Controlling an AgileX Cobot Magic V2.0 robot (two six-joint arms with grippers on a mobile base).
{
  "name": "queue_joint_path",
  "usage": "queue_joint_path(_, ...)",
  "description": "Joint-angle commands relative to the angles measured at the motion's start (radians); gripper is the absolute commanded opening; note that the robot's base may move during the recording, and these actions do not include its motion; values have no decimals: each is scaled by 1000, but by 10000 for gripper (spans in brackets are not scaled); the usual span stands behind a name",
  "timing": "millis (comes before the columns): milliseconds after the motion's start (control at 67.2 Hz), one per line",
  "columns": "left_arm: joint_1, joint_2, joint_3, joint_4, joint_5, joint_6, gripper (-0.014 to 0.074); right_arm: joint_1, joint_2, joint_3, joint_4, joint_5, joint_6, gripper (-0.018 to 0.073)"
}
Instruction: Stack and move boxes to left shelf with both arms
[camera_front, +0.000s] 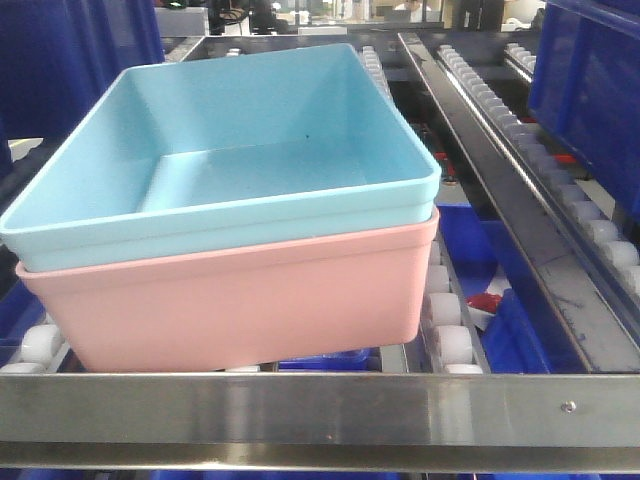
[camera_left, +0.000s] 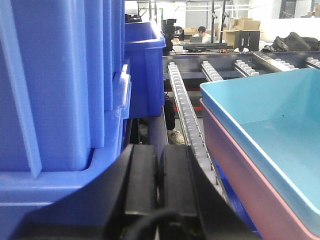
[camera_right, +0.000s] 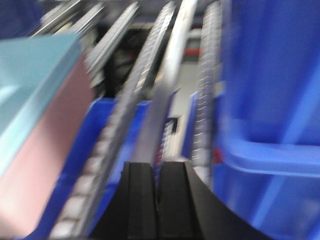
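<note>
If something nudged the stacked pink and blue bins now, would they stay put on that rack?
Probably not: the pink bin rests on white rollers, so it would likely glide. The blue bin looks empty, so probably light. Nested inside, both should move together.

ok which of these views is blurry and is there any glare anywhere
Right wrist view: motion-smeared throughout, roller rails streaked, only the right gripper fairly crisp. Left wrist view: sharp, though the left gripper is dark. Front view: clear, with bright sheen on the front bar.
</note>
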Motion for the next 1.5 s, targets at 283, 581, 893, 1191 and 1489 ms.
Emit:
queue_joint_path(283,1,-15,31,-7,-82,6,-9,-202,-187,115,99,-136,-129,56)
queue_joint_path(581,1,-15,31,-7,-82,6,-9,-202,-278,182,98,-158,-128,56)
queue_joint_path(893,1,-15,31,-7,-82,6,-9,-202,-278,182,98,-158,-128,56)
queue_joint_path(1191,1,-15,31,-7,-82,6,-9,-202,-278,183,98,-158,-128,56)
queue_joint_path(1489,1,-15,31,-7,-82,6,-9,-202,-278,183,98,-158,-128,56)
